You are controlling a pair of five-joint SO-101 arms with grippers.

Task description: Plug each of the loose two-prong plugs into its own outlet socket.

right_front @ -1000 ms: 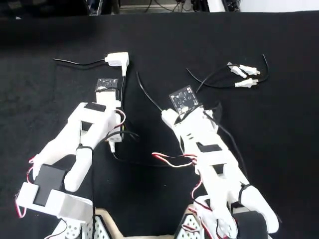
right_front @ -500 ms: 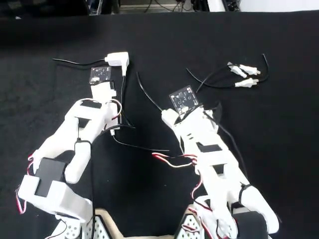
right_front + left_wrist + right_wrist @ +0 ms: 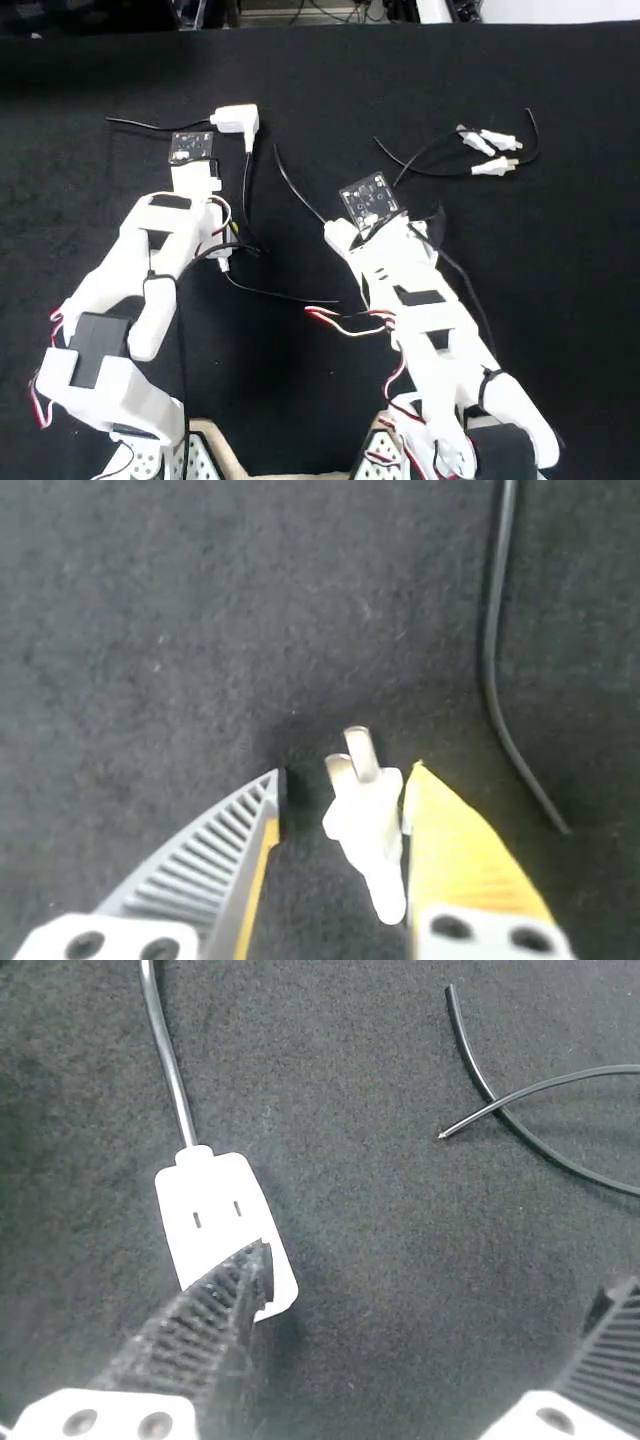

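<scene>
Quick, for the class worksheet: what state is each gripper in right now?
Left gripper: open, a white plug between its fingers, against the yellow one.
Right gripper: open, holding nothing.

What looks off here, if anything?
The plug sits off-centre in the left end effector, against the yellow finger with a gap on the other side, so it looks unclamped. Near the right end effector, two black cables cross, both with cut loose ends.
</scene>
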